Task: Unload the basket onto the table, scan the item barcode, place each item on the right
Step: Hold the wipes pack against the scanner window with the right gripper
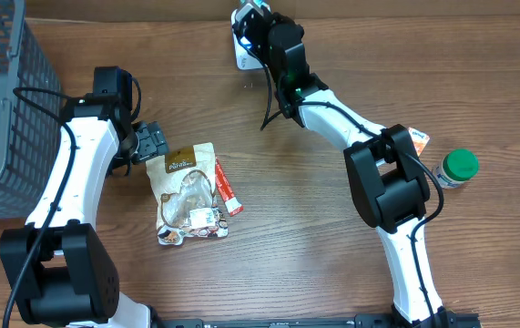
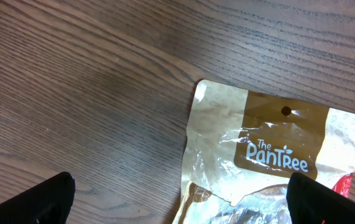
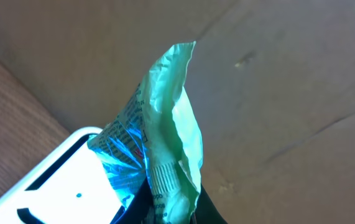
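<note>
My right gripper (image 1: 253, 29) is at the table's far edge, shut on a crinkled green and blue foil packet (image 3: 172, 118). The packet hangs just over a white barcode scanner (image 3: 59, 183), and blue light falls on its printed side. From overhead the scanner (image 1: 242, 58) sits directly below the gripper. My left gripper (image 1: 155, 144) stands open low over the table, its fingers (image 2: 37, 202) spread wide at the top edge of a brown Pantree pouch (image 2: 270, 146). It holds nothing.
The pouch (image 1: 187, 189) lies flat at centre left with a red sachet (image 1: 227, 188) beside it. A grey mesh basket (image 1: 5, 109) fills the left edge. At the right stand a green-lidded jar (image 1: 457, 169) and an orange packet (image 1: 419, 138).
</note>
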`<act>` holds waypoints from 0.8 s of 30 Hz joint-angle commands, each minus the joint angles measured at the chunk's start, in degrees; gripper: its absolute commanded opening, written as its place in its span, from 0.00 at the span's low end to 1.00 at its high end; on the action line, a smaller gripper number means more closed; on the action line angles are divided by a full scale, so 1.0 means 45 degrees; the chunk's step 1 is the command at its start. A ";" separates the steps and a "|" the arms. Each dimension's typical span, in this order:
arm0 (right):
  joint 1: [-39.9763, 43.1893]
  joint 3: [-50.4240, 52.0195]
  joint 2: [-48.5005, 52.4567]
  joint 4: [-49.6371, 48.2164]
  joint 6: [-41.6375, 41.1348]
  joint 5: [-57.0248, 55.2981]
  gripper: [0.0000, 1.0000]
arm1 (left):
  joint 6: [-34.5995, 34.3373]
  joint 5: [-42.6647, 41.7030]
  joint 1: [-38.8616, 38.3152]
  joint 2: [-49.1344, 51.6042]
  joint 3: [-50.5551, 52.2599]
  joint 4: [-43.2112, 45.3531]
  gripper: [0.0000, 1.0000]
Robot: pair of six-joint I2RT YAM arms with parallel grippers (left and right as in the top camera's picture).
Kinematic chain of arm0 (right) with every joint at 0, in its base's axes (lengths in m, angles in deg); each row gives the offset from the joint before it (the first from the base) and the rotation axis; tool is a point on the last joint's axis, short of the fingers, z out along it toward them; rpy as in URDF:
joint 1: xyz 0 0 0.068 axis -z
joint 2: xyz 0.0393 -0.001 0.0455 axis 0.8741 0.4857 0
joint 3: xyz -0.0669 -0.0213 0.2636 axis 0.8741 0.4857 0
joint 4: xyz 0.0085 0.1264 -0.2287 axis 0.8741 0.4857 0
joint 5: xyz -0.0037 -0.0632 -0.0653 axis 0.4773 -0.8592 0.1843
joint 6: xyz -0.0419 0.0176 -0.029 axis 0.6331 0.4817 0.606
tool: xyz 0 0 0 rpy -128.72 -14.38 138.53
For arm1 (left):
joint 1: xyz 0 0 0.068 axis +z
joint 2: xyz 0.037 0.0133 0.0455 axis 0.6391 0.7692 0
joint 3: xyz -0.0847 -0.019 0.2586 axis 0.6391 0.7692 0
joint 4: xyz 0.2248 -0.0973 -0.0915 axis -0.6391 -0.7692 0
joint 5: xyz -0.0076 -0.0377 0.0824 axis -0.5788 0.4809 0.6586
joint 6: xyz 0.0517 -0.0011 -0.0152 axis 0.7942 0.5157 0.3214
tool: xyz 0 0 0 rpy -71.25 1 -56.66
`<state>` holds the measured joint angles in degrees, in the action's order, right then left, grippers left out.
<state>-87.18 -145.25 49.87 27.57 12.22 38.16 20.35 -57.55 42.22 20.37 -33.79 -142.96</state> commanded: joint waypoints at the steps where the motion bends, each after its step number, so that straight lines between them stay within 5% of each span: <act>1: -0.0015 -0.0083 0.0136 -0.0243 0.0374 -0.0209 0.04 | 0.0092 0.0165 0.0024 -0.0204 -0.0073 0.0000 1.00; 15: -0.0398 -0.0073 0.0879 0.0379 0.0379 -0.0267 0.04 | 0.0087 0.0165 0.0024 -0.0204 -0.0073 0.0000 1.00; 24: -0.0457 -0.0073 0.0879 0.2992 0.0316 -0.0257 0.04 | 0.0092 0.0165 0.0024 -0.0204 -0.0073 0.0000 1.00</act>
<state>-89.41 -146.36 52.59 36.83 13.92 36.80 20.35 -57.55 42.25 20.37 -33.79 -142.96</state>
